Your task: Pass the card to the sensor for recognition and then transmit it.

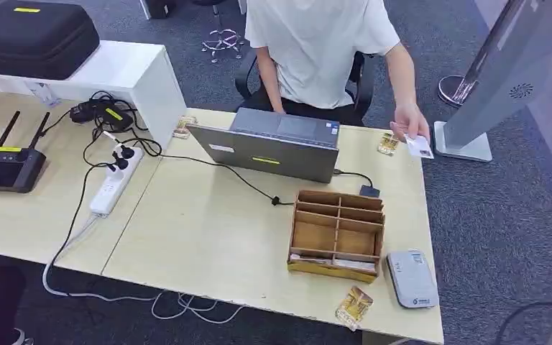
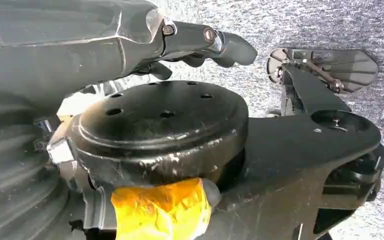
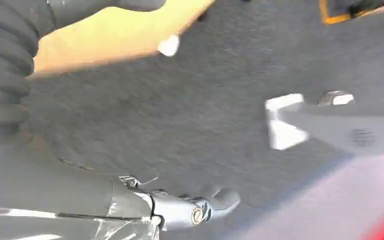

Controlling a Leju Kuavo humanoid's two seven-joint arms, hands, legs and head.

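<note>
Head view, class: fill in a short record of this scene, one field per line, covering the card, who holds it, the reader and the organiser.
card: white card, held over the desk's far right corner
holder: person's hand, not the robot's
reader: grey card reader flat on the desk, near right edge
organiser: wooden divided box, beside the reader
laptop: open, facing the seated person

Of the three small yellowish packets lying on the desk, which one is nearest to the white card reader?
The packet at the desk's front edge, just in front of the wooden organizer and beside the card reader; the other two lie at the far edge.
</note>
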